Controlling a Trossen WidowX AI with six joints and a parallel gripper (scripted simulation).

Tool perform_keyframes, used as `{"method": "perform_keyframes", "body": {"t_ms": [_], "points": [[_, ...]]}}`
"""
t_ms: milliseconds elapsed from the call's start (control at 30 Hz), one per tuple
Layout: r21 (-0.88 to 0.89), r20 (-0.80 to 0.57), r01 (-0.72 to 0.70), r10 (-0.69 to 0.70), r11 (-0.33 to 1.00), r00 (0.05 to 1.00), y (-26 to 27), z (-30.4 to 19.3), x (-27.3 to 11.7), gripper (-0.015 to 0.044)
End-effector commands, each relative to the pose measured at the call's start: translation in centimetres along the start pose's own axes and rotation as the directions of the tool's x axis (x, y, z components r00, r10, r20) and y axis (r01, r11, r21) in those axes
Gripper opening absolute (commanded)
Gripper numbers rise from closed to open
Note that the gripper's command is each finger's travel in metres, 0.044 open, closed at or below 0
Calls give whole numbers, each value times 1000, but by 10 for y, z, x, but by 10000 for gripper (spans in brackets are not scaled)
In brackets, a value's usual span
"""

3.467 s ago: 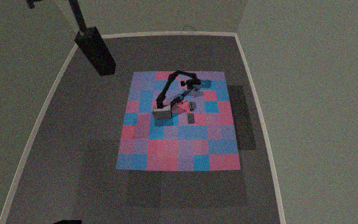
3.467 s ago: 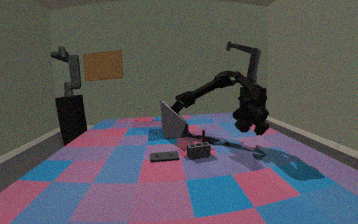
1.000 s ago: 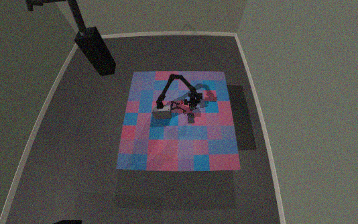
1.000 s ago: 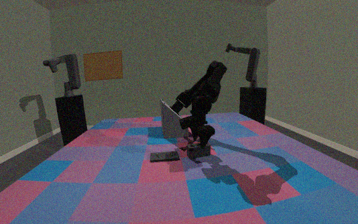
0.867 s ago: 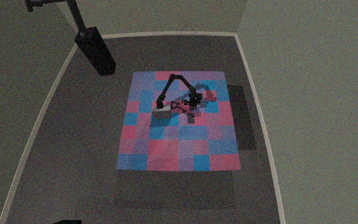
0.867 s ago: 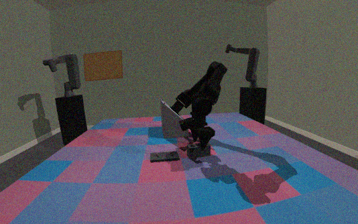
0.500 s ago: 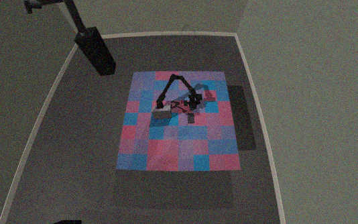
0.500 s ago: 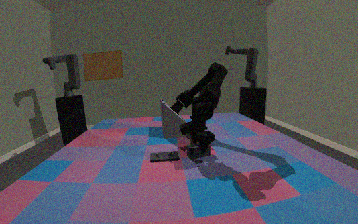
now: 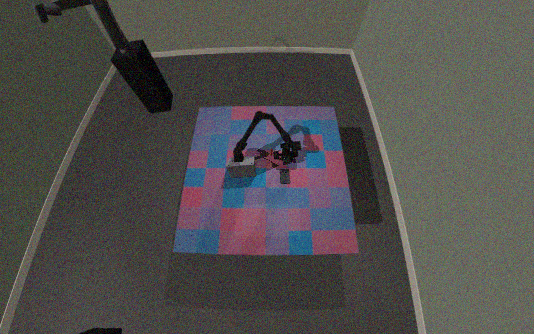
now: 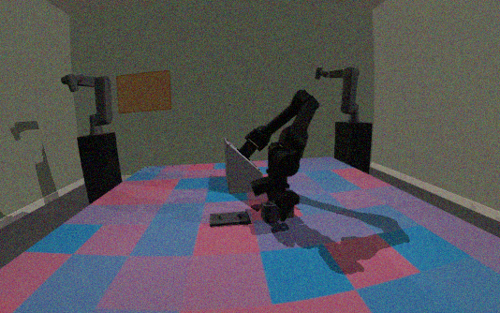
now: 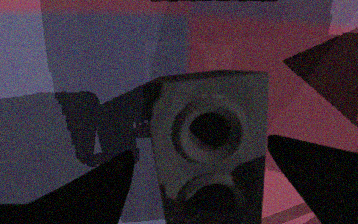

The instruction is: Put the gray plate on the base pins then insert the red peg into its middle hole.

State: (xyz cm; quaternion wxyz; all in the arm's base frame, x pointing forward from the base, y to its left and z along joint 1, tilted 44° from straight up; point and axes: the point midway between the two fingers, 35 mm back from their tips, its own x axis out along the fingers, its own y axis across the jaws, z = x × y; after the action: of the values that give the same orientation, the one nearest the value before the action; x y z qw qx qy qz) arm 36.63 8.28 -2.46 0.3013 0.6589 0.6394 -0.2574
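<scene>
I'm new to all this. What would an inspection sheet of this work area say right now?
Surface: checkered tabletop in pink, blue and purple.
Job's things: gray plate with holes, directly under the claw; flat dark base apart on the table; red peg not clearly seen.
Clutter: nothing seen.
Claw: claw open, its fingers straddling the plate, holding nothing.
Cables: nothing seen.
Surroundings: idle arms on dark pedestals, orange wall panel.
</scene>
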Motion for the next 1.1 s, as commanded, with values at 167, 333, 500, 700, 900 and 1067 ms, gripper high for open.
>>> {"method": "perform_keyframes", "body": {"t_ms": [167, 333, 500, 700, 900, 1067], "points": [[4, -5, -3, 3, 1000, 1000, 0, 0, 1, 230], [4, -5, -3, 3, 1000, 1000, 0, 0, 1, 138], [4, -5, -3, 3, 1000, 1000, 0, 0, 1, 105], [7, 0, -6, 6, 1000, 1000, 1, 1, 0, 6], [26, 44, -33, 32, 999, 999, 4, 9, -11, 0], [24, 44, -30, 29, 999, 999, 4, 10, -22, 0]]}}
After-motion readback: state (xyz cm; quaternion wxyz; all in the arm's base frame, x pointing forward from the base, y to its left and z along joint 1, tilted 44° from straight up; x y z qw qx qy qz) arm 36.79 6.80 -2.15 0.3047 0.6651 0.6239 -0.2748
